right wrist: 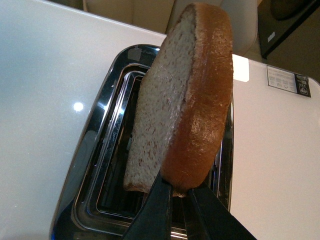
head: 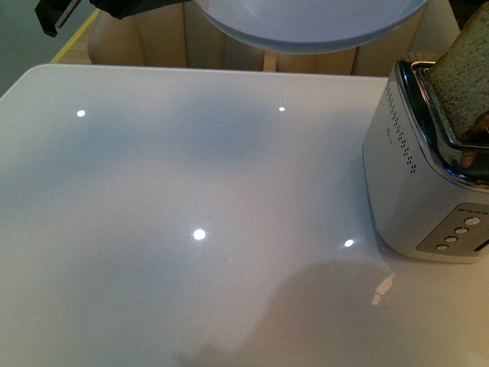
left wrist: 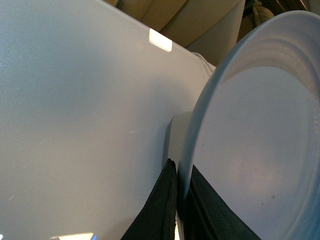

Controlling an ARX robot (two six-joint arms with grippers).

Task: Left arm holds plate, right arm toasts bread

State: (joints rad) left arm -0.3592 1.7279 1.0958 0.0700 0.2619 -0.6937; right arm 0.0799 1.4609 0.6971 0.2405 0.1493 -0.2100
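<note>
The bread (head: 464,76) leans over the toaster (head: 412,183) slot, upper right of the front view, its crust edge pinched by the right gripper (right wrist: 177,195). The plate (head: 306,23) (top centre, above the tabletop (head: 191,229)) has its rim clamped by the left gripper (left wrist: 181,182).

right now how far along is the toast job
Done: the left hand grips the plate by its rim, raised off the table. In hand: the right hand pinches the bread by its crust, tilted over the toaster, lower corner at the slot. To do: seating the slice, which looks untoasted, and starting the toaster.
</note>
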